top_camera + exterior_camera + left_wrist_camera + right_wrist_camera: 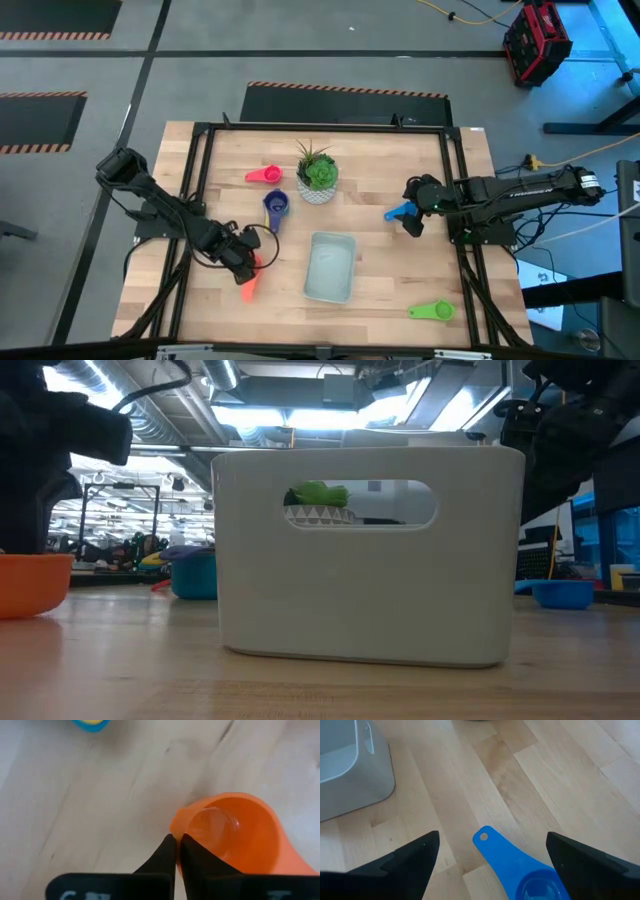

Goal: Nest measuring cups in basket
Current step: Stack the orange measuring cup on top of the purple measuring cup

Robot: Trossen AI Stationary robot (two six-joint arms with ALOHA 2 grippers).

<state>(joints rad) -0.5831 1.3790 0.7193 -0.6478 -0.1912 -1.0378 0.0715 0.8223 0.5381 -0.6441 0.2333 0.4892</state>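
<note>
Orange cup (235, 837) rim pinched in left tool (177, 851); right tool (490, 855) apart over blue cup (520, 867).

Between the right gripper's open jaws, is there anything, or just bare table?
The right wrist view shows the blue measuring cup on the wood between the open jaws of the right gripper, its handle pointing away from the gripper. The jaws are not touching it.

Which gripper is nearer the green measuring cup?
Right. The right gripper hangs over the blue cup, up-table of the green measuring cup; the left gripper sits across the basket.
</note>
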